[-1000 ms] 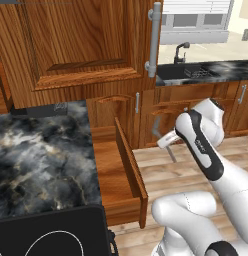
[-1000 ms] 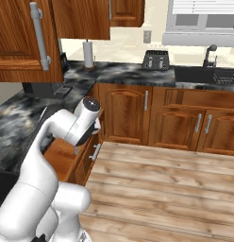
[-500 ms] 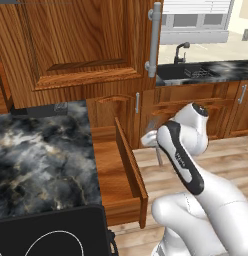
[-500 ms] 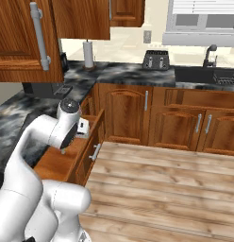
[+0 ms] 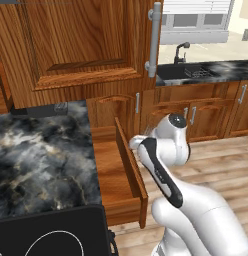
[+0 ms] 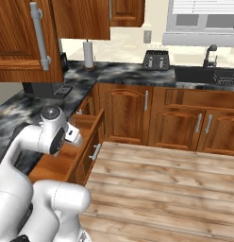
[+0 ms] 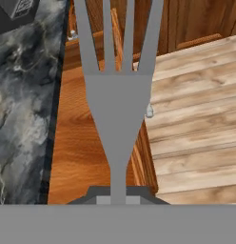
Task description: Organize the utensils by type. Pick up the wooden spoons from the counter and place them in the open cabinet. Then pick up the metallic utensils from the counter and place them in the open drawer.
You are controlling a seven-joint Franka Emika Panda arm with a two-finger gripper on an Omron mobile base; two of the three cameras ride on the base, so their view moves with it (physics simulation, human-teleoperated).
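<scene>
The jaws are closed on the neck of the grey fork (image 7: pixel 118 102), gripping it at the narrow stem just below the head. In the hand view the fork's long axis runs straight away from the gripper (image 7: pixel 118 194), in line with the camera, tines leading.

**Governing relation.** The open drawer (image 7: pixel 84 143) lies directly beyond and below the fork: the drawer's plain wooden bottom shows on the left of the fork's head and stem, and the drawer front crosses behind them. The marbled counter (image 7: pixel 24 95) borders the drawer on the left of that view; the plank floor (image 7: pixel 196 124) lies on the right. The fork therefore hangs near the drawer's front edge rather than over its middle.

**Cross-check.** In the left base view the arm's wrist (image 5: pixel 171 135) sits just beside the drawer front (image 5: pixel 130 165), on the floor side. In the right base view the hand (image 6: pixel 71 134) overlaps the drawer (image 6: pixel 57 163).

**Judgement.** The step in hand appears to be delivery of a metallic utensil to the drawer. A release here risks the fork striking the front panel or dropping to the floor; a shift toward the counter side should bring it fully above the drawer bottom. The fork's axis seems roughly parallel to the drawer's width, so little rotation looks necessary.
</scene>
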